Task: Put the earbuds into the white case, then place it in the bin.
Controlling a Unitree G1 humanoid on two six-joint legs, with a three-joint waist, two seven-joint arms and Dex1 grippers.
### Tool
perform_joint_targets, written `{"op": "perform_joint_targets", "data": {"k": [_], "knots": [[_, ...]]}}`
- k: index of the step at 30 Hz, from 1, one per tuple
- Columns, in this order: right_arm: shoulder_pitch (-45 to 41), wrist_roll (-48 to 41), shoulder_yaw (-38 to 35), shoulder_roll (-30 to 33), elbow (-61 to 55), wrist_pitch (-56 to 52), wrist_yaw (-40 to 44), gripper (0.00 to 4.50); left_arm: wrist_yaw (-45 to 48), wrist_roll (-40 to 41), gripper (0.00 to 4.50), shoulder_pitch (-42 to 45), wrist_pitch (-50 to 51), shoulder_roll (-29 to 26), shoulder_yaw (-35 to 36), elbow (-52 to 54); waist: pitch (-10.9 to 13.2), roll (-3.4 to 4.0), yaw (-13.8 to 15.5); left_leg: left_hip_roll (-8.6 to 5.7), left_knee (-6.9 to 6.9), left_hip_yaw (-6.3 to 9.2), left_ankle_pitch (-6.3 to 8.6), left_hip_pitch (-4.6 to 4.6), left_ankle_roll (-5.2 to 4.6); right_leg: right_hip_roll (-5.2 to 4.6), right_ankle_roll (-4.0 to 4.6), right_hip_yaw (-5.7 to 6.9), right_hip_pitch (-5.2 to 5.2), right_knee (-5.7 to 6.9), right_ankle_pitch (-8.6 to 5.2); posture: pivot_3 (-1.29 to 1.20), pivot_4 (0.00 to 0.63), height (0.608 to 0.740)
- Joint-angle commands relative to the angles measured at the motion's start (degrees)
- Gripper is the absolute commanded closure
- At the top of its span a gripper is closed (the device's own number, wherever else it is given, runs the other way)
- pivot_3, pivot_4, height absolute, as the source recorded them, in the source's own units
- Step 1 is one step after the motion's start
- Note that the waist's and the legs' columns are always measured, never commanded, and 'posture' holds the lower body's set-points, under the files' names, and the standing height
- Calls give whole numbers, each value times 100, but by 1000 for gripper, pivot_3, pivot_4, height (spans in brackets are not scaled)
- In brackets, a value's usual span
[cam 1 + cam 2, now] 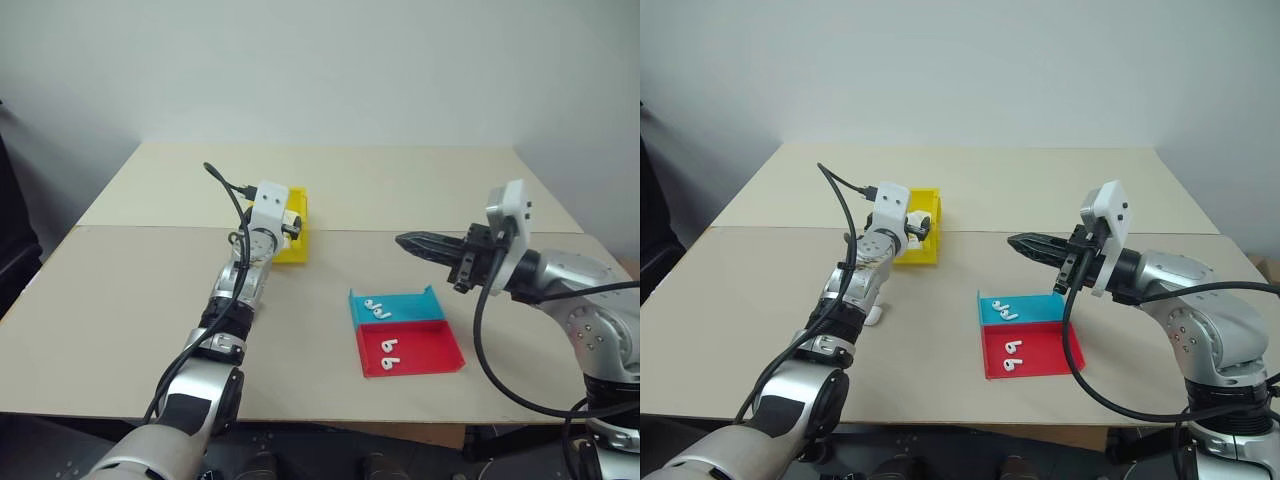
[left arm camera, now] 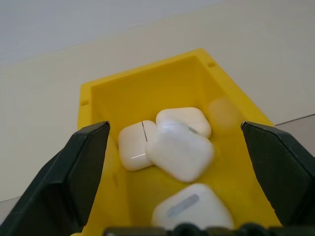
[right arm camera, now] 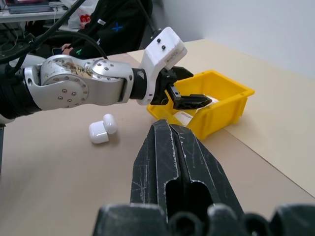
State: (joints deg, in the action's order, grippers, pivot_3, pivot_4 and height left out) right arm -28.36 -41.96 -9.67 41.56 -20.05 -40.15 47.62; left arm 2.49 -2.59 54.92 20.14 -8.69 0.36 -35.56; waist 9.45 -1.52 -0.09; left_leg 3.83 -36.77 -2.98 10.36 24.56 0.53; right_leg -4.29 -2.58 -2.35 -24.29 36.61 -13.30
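Seemingly unmarked white case [image 2: 181, 151].

Pale beige surface [image 1: 1060, 190], made of two boards meeting at a seam across its width. Resting directly on it: yellow bin [image 1: 920, 242] at the seam; teal tray [image 1: 1023, 307] and red tray [image 1: 1035, 350] touching front to back nearer the front edge; open white case [image 3: 102, 129] near the bin.
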Motion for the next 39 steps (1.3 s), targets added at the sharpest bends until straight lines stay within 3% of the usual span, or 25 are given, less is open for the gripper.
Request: {"op": "perform_joint_targets", "data": {"k": [1, 5, 10, 16, 21, 25, 30, 34, 39], "knots": [[-131, 55, -37, 96, -147, 205, 102, 4500, 367, 489, 20, -84, -357, 16, 333, 656, 0, 0, 1, 0, 0, 0, 0, 0, 0, 0, 0, 0, 0, 0, 0, 0, 150, 740], [-79, 526, 138, 193, -144, 715, 345, 4500, 869, 1044, 20, -586, -432, 27, 547, 1716, 0, 1, -19, 1, 1, -1, 0, -1, 0, 0, 1, -1, 0, 0, 0, 0, 150, 740], [449, 1198, 327, 860, -125, 1573, 1241, 4500, 2124, 2004, 20, -1543, 141, -477, 629, 3373, -1, 2, -36, 2, 1, -3, 0, -4, 2, -1, 0, -2, 3, -1, 0, 0, 150, 740], [1019, 1506, 292, 1894, 245, 1966, 2337, 4500, 3476, 3014, 20, -2825, 745, -1723, 808, 5171, 0, 1, -62, 4, -1, -4, -3, -28, 6, -1, 2, -4, 17, 9, -2, 0, 150, 740], [1402, 1950, -19, 2270, 876, 2573, 2544, 4500, 4877, 4388, 20, -4213, 1001, -2842, 1855, 6168, -1, 2, -116, 11, 0, -14, -5, -38, 10, 0, -6, -9, 14, 12, -16, 0, 150, 740], [1656, 2013, -375, 2534, 1176, 2813, 2782, 4500, 5364, 5222, 20, -5034, 1322, -3512, 2791, 6502, -1, 3, -79, 14, 0, -14, -5, -39, 9, -2, 16, -7, 12, 16, -29, 0, 150, 740], [1987, 1944, -813, 2780, 1339, 3002, 3220, 4500, 5905, 5004, 20, -6003, 1169, -4096, 3531, 6442, -1, 3, -59, 13, -1, -21, -4, -42, 10, -8, 14, -7, 17, 11, -52, 0, 150, 740], [2079, 1846, -1032, 2836, 1424, 3131, 3533, 4500, 6293, 5065, 20, -6606, 1161, -4275, 3987, 6431, -1, 3, -63, 15, -1, -23, -4, -41, 11, -8, 18, -7, 11, 12, -54, 0, 150, 740], [1989, 1905, -1016, 2843, 1457, 3193, 3605, 4500, 6336, 5167, 20, -6744, 1189, -4296, 4248, 6486, -1, 3, -63, 18, -1, -24, -4, -45, 11, -7, 19, -6, 11, 12, -55, 0, 150, 740]]}}
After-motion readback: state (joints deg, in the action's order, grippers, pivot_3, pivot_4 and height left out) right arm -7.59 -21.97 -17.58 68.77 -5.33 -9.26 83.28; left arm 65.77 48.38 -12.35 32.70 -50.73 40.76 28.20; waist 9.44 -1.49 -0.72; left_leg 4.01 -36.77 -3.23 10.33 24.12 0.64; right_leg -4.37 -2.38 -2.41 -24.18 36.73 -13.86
